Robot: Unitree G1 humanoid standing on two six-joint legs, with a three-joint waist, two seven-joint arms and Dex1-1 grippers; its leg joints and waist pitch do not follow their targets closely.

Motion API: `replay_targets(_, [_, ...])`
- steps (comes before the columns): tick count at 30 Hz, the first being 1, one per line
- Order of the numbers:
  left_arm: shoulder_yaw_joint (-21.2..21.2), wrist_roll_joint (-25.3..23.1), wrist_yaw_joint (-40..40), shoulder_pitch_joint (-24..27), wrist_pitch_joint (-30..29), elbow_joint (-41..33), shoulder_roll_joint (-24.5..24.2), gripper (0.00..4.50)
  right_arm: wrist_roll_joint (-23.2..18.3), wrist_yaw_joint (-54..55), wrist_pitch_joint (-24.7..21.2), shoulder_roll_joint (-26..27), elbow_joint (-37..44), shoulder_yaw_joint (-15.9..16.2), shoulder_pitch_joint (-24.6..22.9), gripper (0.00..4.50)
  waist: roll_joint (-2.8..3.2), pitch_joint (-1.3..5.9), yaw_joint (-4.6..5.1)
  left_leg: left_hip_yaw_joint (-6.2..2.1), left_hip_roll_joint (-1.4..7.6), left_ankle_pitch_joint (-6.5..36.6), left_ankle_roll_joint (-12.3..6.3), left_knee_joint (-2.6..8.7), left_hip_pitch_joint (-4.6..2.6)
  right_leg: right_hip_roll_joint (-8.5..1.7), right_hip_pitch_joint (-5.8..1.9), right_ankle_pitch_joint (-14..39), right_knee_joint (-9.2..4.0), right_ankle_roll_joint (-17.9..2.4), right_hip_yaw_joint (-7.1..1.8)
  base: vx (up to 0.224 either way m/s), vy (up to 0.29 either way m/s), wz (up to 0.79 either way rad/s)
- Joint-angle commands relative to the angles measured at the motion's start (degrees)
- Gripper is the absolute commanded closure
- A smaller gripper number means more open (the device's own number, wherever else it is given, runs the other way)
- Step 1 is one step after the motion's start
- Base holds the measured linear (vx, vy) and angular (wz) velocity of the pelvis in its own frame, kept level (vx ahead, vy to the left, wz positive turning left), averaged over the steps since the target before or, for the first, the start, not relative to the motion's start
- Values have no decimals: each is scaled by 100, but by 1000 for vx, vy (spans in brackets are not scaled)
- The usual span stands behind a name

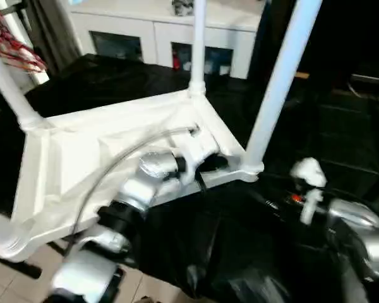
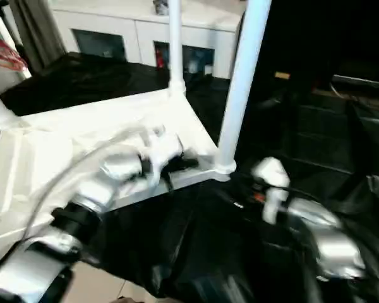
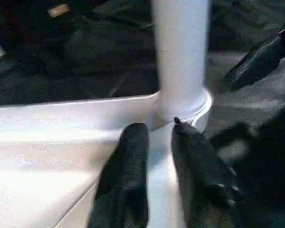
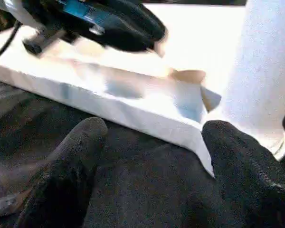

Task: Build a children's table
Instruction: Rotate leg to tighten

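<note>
Now your left gripper (image 3: pixel 159 142) reaches level, slightly parted, at smooth tubular leg (image 3: pixel 180 52) | right gripper (image 4: pixel 152 142) released, over black sheet (image 4: pixel 147 190)

All-white children's table (image 1: pixel 82 164); black cloth (image 1: pixel 240 240) beneath; black gripper fingers (image 3: pixel 128 171); silver forearms (image 1: pixel 139 183); white cabinet (image 1: pixel 164 28); red hangers (image 1: pixel 12 47).

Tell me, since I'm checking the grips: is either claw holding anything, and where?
Nothing is held. The left claw sits parted at the children's table rim beside a leg; the right claw is open beside that corner.
</note>
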State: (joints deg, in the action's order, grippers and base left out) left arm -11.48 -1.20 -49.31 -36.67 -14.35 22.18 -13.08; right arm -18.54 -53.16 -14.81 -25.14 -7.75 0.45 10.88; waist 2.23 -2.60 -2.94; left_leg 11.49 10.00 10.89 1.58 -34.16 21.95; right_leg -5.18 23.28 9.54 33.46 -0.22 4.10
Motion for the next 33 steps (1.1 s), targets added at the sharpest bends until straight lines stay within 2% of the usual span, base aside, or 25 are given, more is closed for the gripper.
replay_targets(1, [127, 241, -394, 337, -671, -798, -328, 308, -103, 65, -80, 122, 106, 71, 48, 88, -126, 368, -36, -180, 366, 821, -614, 394, -75, -409, -316, 1215, -303, -1445, -236, 0, 0, 0])
replay_targets(2, [132, 314, -519, 448, -817, -1037, -457, 308, -102, 92, -85, 176, 95, 84, 64, 88, -103, 354, -25, -173, 354, 815, -618, 404, -67, -380, -293, 1274, -327, -1429, -232, 0, 0, 0])
replay_targets(3, [144, 506, -848, 739, -1204, -1666, -797, 302, -99, 164, -98, 317, 65, 120, 106, 88, -84, 381, -40, -185, 383, 818, -504, 398, -121, -395, -285, 1214, -285, -1441, -244, 0, 0, 0])
replay_targets(4, [132, 709, -1136, 1046, -1563, -2282, -1160, 289, -110, 245, -132, 486, 12, 176, 173, 88, -112, 337, 1, -162, 358, 836, -526, 429, -74, -333, -255, 1288, -314, -1414, -236, 0, 0, 0])
replay_targets(5, [131, 729, -1164, 1078, -1597, -2342, -1197, 276, -112, 251, -138, 505, 6, 184, 180, 88, -70, 358, -32, -173, 385, 885, -458, 427, -140, -353, -236, 1276, -288, -1439, -244, 0, 0, 0])
replay_targets(6, [122, 862, -1296, 1255, -1787, -2669, -1396, 267, -82, 304, -140, 609, -39, 242, 226, 88, -62, 325, -4, -162, 366, 963, -424, 446, -113, -317, -225, 1346, -310, -1419, -246, 0, 0, 0])
replay_targets(7, [107, 1101, -1439, 1521, -2153, -3186, -1688, 267, -41, 416, -140, 792, -139, 325, 316, 88, -54, 334, -43, -166, 380, 1087, -311, 451, -168, -337, -201, 1399, -298, -1431, -259, 0, 0, 0])
replay_targets(8, [102, 1187, -1464, 1599, -2297, -3355, -1772, 255, -35, 465, -141, 856, -180, 341, 350, 88, -65, 299, -25, -167, 364, 1198, -245, 493, -126, -316, -210, 1535, -308, -1389, -260, 0, 0, 0])
replay_targets(9, [99, 1265, -1485, 1699, -2449, -3528, -1860, 244, -22, 595, -152, 994, -279, 353, 434, 88, -46, 307, -37, -164, 369, 1281, -178, 489, -162, -319, -194, 1588, -307, -1373, -264, 0, 0, 0])
replay_targets(10, [103, 1298, -1490, 1748, -2539, -3623, -1901, 233, -12, 663, -161, 1064, -326, 355, 475, 88, -46, 289, -45, -136, 354, 1434, -89, 487, -213, -297, -137, 1693, -346, -1343, -283, 0, 0, 0])
replay_targets(11, [106, 1313, -1492, 1771, -2582, -3668, -1920, 233, -8, 694, -166, 1097, -348, 356, 494, 88, -43, 285, -59, -127, 349, 1536, 9, 487, -242, -298, -122, 1751, -357, -1305, -301, 0, 0, 0])
replay_targets(12, [104, 1246, -1450, 1834, -2612, -3697, -1932, 219, 76, 872, -84, 1281, -509, 387, 617, 88, -43, 285, -59, -127, 349, 1536, 9, 487, -242, -298, -122, 1751, -357, -1305, -301, 0, 0, 0])
replay_targets(13, [70, 1109, -1371, 1934, -2683, -3752, -1973, 211, 301, 1351, 38, 1620, -886, 401, 878, 88, -44, 278, -30, -154, 331, 1572, 119, 515, -182, -314, -160, 1894, -348, -1210, -303, 0, 0, 0])
replay_targets(14, [69, 1106, -1369, 1937, -2685, -3753, -1974, 211, 307, 1363, 42, 1628, -896, 401, 884, 88, -36, 277, -3, -168, 317, 1627, 185, 529, -164, -321, -172, 2035, -361, -1120, -298, 0, 0, 0])
replay_targets(15, [-15, 993, -1307, 1982, -2740, -3748, -1998, 201, 522, 1828, 283, 1893, -1322, 383, 1142, 88, -14, 287, -11, -172, 323, 1668, 227, 524, -186, -331, -156, 2083, -366, -1080, -299, 0, 0, 0])
replay_targets(16, [-52, 980, -1294, 1999, -2771, -3755, -2006, 184, 556, 1989, 348, 2001, -1498, 359, 1254, 88, -31, 274, 24, -173, 309, 1737, 290, 530, -186, -326, -146, 2127, -377, -1049, -308, 0, 0, 0])
replay_targets(19, [-207, 1011, -1183, 2038, -2915, -3826, -2062, 172, 740, 2848, 595, 2349, -2173, 217, 1695, 88, -12, 293, 36, -175, 302, 1730, 366, 520, -191, -338, -136, 2067, -354, -1058, -322, 0, 0, 0])
replay_targets(23, [-424, 819, -936, 2066, -2925, -3761, -2123, 150, 733, 3834, 857, 2614, -2991, -151, 2256, 88, -8, 311, 37, -162, 286, 1599, 326, 503, -185, -301, -165, 1770, -319, -1066, -319, 0, 0, 0])
replay_targets(24, [-424, 819, -936, 2066, -2925, -3761, -2123, 141, 733, 3834, 857, 2614, -2991, -151, 2256, 88, -4, 319, 37, -162, 292, 1535, 328, 501, -179, -307, -168, 1676, -305, -1074, -320, 0, 0, 0])
replay_targets(26, [-464, 632, -758, 2085, -2810, -3604, -2057, 117, 725, 4403, 1111, 2729, -3467, -405, 2577, 88, -2, 336, 71, -159, 275, 1363, 302, 486, -157, -292, -198, 1385, -267, -1117, -305, 0, 0, 0])
replay_targets(27, [-464, 632, -758, 2085, -2810, -3604, -2057, 117, 725, 4403, 1111, 2729, -3467, -405, 2577, 88, -1, 342, 82, -155, 276, 1338, 298, 480, -160, -291, -192, 1325, -258, -1135, -307, 0, 0, 0])
replay_targets(28, [-520, 577, -668, 2127, -2774, -3518, -2018, 112, 693, 4991, 1326, 2768, -3988, -638, 2897, 88, 0, 356, 93, -153, 272, 1250, 303, 467, -160, -295, -188, 1207, -232, -1183, -299, 0, 0, 0])
replay_targets(31, [-588, 583, -636, 2169, -2781, -3502, -2028, 83, 639, 5359, 1424, 2761, -4322, -815, 3086, 88, 6, 361, 88, -132, 259, 1252, 286, 453, -178, -266, -195, 1053, -224, -1173, -291, 0, 0, 0])
replay_targets(32, [-622, 578, -611, 2184, -2774, -3494, -2037, 83, 630, 5520, 1474, 2741, -4450, -885, 3152, 88, -17, 365, 85, -128, 260, 1162, 242, 447, -163, -266, -209, 915, -211, -1165, -291, 0, 0, 0])
replay_targets(33, [-649, 574, -572, 2195, -2774, -3482, -2040, 76, 612, 5689, 1524, 2712, -4590, -963, 3221, 88, -11, 372, 85, -134, 258, 1090, 227, 445, -153, -267, -222, 844, -191, -1176, -287, 0, 0, 0])
